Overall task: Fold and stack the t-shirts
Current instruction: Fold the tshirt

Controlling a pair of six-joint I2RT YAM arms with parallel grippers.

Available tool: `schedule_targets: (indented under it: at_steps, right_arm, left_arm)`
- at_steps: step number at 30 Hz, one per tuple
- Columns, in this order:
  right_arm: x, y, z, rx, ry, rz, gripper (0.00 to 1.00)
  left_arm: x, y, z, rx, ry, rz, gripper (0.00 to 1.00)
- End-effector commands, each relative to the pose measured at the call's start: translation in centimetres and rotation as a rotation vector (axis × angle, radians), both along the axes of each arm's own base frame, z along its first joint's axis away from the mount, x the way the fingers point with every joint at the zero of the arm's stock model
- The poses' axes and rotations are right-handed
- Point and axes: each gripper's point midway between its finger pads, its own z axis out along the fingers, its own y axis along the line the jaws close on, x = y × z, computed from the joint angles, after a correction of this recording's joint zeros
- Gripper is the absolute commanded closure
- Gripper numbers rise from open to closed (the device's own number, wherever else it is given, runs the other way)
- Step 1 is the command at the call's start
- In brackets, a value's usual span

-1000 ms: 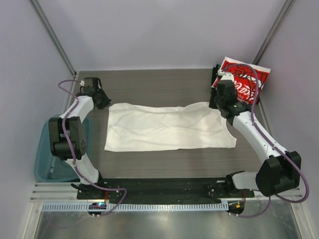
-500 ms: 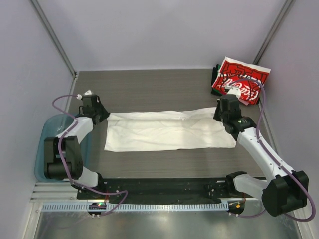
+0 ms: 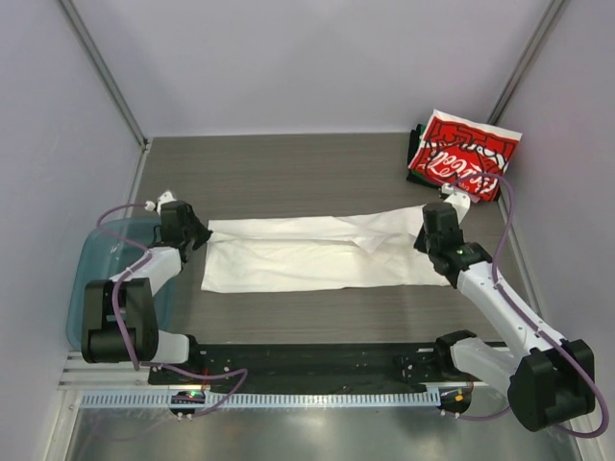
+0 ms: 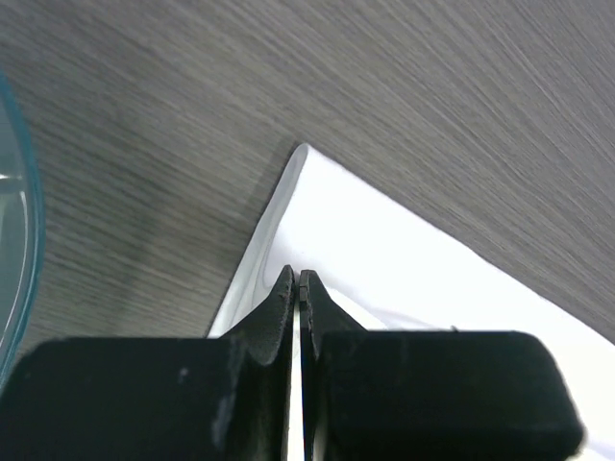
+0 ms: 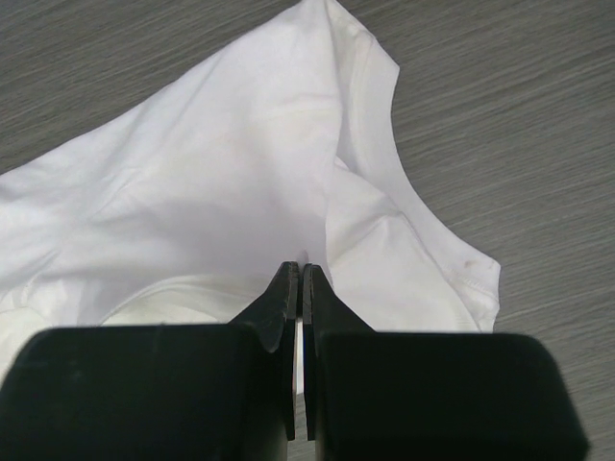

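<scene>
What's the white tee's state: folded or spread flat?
Partly folded: the white tee has its far edge doubled over lengthwise. The left gripper and right gripper are shut on its ends.

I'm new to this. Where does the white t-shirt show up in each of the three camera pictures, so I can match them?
Top external: the white t-shirt lies stretched across the middle of the table.
Left wrist: one corner of it fills the lower right.
Right wrist: it covers the left and centre, with a curved hem at the right.
Shared landmark: the grey wood-grain table beneath the shirt shows in all three.
</scene>
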Motion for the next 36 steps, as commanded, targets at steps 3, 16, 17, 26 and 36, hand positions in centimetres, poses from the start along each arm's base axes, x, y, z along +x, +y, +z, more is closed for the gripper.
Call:
schedule_targets:
  at_steps: [3,16,17,26,36]
  right_arm:
    - [-0.1,-1.0,0.0,0.024,-0.051,-0.102,0.99]
    - [-1.9,-2.3,-2.9,0.08,-0.015,-0.234,0.83]
    - [-2.1,-2.3,-2.9,0.085,-0.017,-0.24,0.75]
    - [-2.5,-2.6,0.8,0.154,-0.171,-0.257,0.26]
    - [1.8,6.1,-1.6,0.346,0.024,0.086,0.27]
  left_arm:
    - [0.5,0.9,1.5,0.002,-0.106,0.071,1.0]
    - [-0.7,1.8,2.2,0.014,-0.139,0.134,0.89]
    - [-0.9,2.1,2.5,0.024,-0.142,0.153,0.86]
    - [-1.5,4.3,8.9,0.066,-0.254,0.275,0.25]
    - [1.5,-5.1,7.8,0.219,-0.139,-0.146,0.26]
